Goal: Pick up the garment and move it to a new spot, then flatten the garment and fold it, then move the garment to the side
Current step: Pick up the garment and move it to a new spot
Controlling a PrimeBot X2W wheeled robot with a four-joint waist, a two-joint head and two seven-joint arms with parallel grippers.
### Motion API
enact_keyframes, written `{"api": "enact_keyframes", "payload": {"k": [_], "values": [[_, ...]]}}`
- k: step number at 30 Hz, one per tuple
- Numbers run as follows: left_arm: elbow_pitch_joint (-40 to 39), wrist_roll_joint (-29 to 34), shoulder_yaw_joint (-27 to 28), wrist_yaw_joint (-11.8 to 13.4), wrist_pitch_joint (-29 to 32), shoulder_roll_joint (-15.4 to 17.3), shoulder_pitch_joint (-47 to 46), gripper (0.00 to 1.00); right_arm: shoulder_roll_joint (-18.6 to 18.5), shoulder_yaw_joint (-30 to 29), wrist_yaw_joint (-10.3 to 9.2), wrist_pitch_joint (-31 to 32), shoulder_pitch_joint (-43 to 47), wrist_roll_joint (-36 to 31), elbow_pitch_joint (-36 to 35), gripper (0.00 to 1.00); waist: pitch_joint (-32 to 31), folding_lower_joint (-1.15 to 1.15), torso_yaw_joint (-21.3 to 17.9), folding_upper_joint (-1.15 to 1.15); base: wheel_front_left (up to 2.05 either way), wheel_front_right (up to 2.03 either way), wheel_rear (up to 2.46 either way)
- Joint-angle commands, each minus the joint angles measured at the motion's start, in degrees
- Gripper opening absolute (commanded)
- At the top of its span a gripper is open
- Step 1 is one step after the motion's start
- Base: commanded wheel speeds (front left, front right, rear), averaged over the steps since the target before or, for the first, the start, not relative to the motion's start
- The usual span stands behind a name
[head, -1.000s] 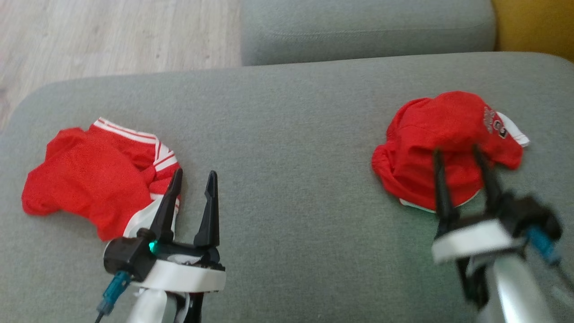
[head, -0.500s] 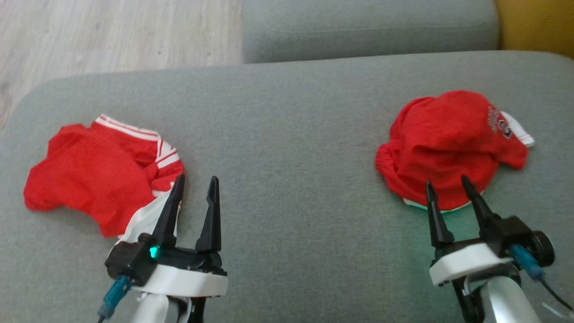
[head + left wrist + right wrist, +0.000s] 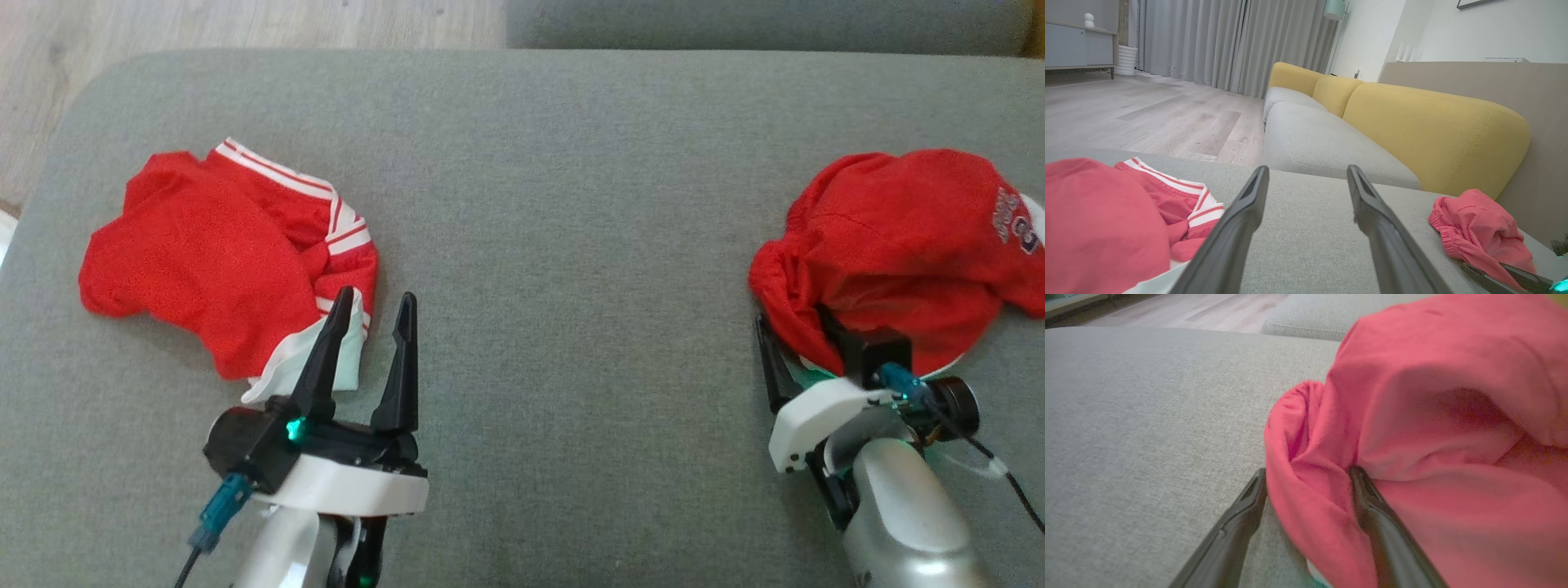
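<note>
Down at the near edge of the broad grey fabric seat cushion (image 3: 571, 204), both arms are in play. The left tool (image 3: 377, 294) hovers with its dark fingers spread wide and nothing between them, tips close by the white hem of the crumpled red garment with white stripes (image 3: 212, 269). Over on the right, the right tool (image 3: 1307, 472) is the busy one: jaws parted, low on the cushion, with a rolled fold of the bunched red garment with a printed crest (image 3: 890, 245) sitting between the two fingers, one outside the cloth, the other tucked against it. Not clamped, by the look of it. So this reads as the very first step, the pick-up, right before the pinch. Next call: close on that fold, deep enough to catch more than a single layer, then lift clear and carry it towards the bare middle of the cushion. Farther off sit a second grey seat cushion (image 3: 1323, 143), the yellow backrest cushions (image 3: 1433, 130) and pale wood floor (image 3: 1147, 118).
</note>
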Motion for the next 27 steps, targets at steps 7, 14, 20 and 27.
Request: {"api": "enact_keyframes", "payload": {"k": [7, 14, 20, 27], "values": [[-1.4, -0.3, 1.4, -0.2, -0.3, 0.0, -2.4, 1.0, -0.1, 2.1, -0.04, -2.5, -7.0, 4.6, 6.9, 0.0, 1.2, -0.01, 0.7, 0.0, 0.0, 0.0, 0.0], [-0.7, 0.0, 1.7, -0.3, -0.3, 0.0, -2.2, 1.0, -0.1, 14.5, -0.04, -4.4, -8.5, 14.4, -2.7, 0.0, -0.3, -0.01, 0.0, 0.0, 0.0, 0.0, 0.0], [-0.6, -0.4, 0.9, -0.3, -0.3, 0.0, -1.3, 1.0, -0.1, 28.0, -0.04, -4.4, -6.3, 19.2, -10.3, 0.0, -2.1, -0.01, 0.1, 0.0, 0.0, 0.0, 0.0], [-0.7, -0.7, 0.8, -0.3, -0.3, 0.0, -0.3, 1.0, 0.0, 38.2, -0.04, -3.6, -7.9, 22.3, -3.5, 1.0, -3.3, -0.01, 0.5, 0.0, 0.0, 0.0, 0.0]]}}
